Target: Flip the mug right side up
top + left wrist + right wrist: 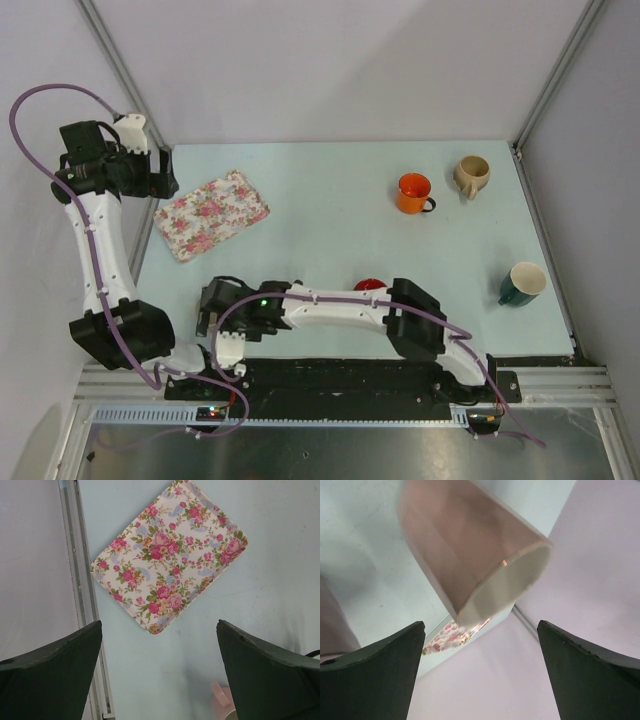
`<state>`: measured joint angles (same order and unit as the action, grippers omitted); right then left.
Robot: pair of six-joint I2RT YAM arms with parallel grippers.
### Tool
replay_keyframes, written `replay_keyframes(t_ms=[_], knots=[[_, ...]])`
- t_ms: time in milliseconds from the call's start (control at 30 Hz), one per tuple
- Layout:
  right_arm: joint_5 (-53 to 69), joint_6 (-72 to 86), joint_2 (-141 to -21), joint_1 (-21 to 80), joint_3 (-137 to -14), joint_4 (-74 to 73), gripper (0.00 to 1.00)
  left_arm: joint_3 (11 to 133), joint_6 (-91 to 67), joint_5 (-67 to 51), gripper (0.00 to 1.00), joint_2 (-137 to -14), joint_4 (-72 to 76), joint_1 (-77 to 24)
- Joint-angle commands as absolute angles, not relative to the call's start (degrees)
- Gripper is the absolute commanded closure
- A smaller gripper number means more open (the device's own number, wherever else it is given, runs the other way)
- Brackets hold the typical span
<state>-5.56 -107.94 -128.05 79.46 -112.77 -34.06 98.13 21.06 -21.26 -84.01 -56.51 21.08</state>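
Observation:
The pink mug (465,545) with a cream inside fills the right wrist view, blurred, just beyond my right gripper (481,624). Its open end points up, so it stands upright. The jaws stand wide apart and touch nothing. In the top view my right gripper (208,310) reaches to the near left of the table and hides the mug. A bit of the pink mug (222,702) shows at the bottom of the left wrist view. My left gripper (159,625) is open and empty, held high over the table's left edge (165,175).
A floral tray (212,213) lies at the left, also in the left wrist view (170,555). An orange mug (413,193), a beige mug (471,175) and a green mug (522,283) stand at the right. A red object (368,284) peeks from behind the right arm.

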Motion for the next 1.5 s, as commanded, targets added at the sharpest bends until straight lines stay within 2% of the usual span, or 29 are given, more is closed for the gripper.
replay_keyframes(t_ms=[0,233,333,400,500,600,800,900,1100,1267,1467], knots=[[-7.59,-100.1,-118.31,79.32,-110.69,-26.75,0.01,99.5,19.77,-21.77,0.0,-84.15,-55.79,21.2],[-9.07,-73.41,-104.45,75.13,-99.39,-15.49,0.01,103.56,18.08,-14.91,0.0,-86.89,-55.81,14.1],[-12.24,-55.36,-97.51,70.44,-93.2,-10.99,0.0,103.54,17.78,-14.08,0.0,-86.81,-55.77,9.6],[-15.54,-41.5,-91.92,65.42,-90.07,-10.28,0.01,102.99,17.01,-14.66,0.0,-86.37,-55.6,6.9],[-17.3,-12.94,-82.6,50.54,-86.68,-19.69,0.01,97.97,15.78,-14.21,0.0,-82.23,-53.37,1.85],[-16.6,0.78,-74.24,37.65,-79.9,-23.35,0.0,88.02,14.28,-13.82,0.0,-73.26,-46.85,-1.93],[-13.2,8.04,-55.39,19.17,-60.82,-22.04,0.01,66.97,13.27,-10.14,0.0,-53.66,-35.69,-2.72],[-16.24,7.24,-46.87,14.48,-54.18,-22.72,0.01,57.38,12.89,-7.78,0.0,-43.46,-31.78,-2.76],[-32.27,14.76,-32.45,13.6,-42.15,-24.95,0.01,38.77,8.02,-2.6,0.0,-26.76,-16.41,-2.77],[-33.02,21.18,-25.23,14.77,-36.47,-26.18,0.01,32.09,5.02,3.03,0.0,-23.5,-9.99,-2.76],[-36.57,25.66,-24.23,16.77,-32.19,-27.02,0.0,27.6,2.09,3.36,0.0,-20.45,-5.53,-2.72]])
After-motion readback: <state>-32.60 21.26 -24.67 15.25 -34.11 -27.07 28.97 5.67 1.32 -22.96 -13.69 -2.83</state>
